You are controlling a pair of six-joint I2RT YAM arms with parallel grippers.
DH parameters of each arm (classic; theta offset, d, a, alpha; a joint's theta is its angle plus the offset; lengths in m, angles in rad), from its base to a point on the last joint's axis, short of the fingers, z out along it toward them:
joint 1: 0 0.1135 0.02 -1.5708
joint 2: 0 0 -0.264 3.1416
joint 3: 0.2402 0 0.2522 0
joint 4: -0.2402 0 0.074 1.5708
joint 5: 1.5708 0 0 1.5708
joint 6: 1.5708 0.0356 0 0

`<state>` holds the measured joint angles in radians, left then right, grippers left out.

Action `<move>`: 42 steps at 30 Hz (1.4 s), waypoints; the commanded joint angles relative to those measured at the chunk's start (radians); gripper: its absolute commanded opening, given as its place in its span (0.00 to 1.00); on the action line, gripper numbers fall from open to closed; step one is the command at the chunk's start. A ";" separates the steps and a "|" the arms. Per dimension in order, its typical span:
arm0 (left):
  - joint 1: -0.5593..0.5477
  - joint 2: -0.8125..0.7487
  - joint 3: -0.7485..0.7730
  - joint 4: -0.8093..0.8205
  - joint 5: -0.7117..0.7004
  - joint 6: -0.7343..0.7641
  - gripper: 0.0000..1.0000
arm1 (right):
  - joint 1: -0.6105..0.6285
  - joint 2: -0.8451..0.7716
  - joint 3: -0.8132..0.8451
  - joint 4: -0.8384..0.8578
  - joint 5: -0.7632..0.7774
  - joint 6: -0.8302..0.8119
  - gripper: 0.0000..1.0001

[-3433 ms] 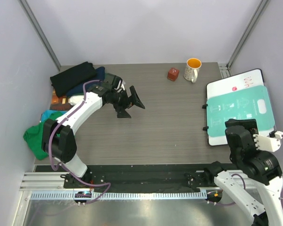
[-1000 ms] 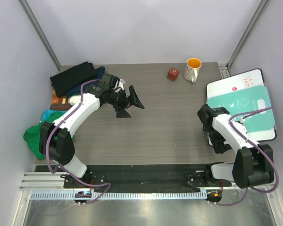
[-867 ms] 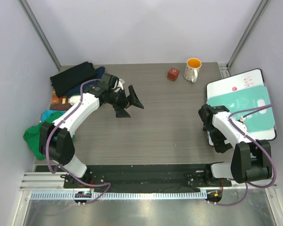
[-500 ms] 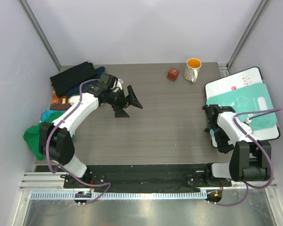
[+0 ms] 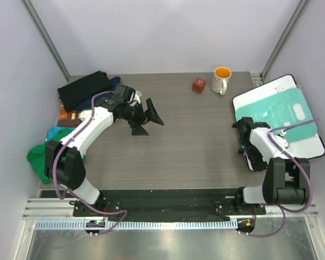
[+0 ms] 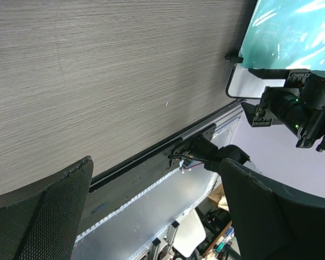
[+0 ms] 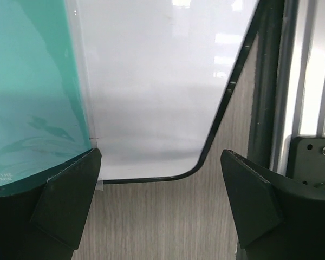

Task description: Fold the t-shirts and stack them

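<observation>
Top external view has the t-shirts point(image 5: 84, 89) heaped far left and the left gripper point(image 5: 148, 120) and right gripper point(image 5: 241, 138) both spread, empty; the right, at the teal-and-white board's point(image 5: 276, 111) near left corner, should probably pinch that edge squarely before pulling.

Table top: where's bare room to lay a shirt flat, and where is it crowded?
The widest bare patch is the table's middle, bordered by the left arm, the teal-and-white board and the near edge. A smaller strip runs along the far edge, left of the red cube and mug. The left edge is crowded with t-shirts.
</observation>
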<state>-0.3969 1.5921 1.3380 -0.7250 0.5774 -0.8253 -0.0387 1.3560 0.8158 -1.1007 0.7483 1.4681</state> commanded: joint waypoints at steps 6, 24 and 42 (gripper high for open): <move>0.006 -0.003 0.019 -0.020 0.021 0.017 1.00 | -0.007 0.095 0.069 0.139 -0.012 -0.037 1.00; 0.013 0.006 0.033 -0.007 0.036 0.040 1.00 | -0.007 -0.070 0.186 -0.220 0.028 0.133 1.00; 0.020 -0.026 -0.023 0.039 0.090 0.040 1.00 | -0.273 -0.179 0.264 -0.301 0.223 0.014 1.00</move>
<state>-0.3862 1.6005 1.3315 -0.7216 0.6182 -0.8013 -0.2504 1.2106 1.0569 -1.3258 0.8780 1.5448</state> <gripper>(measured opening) 0.996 0.996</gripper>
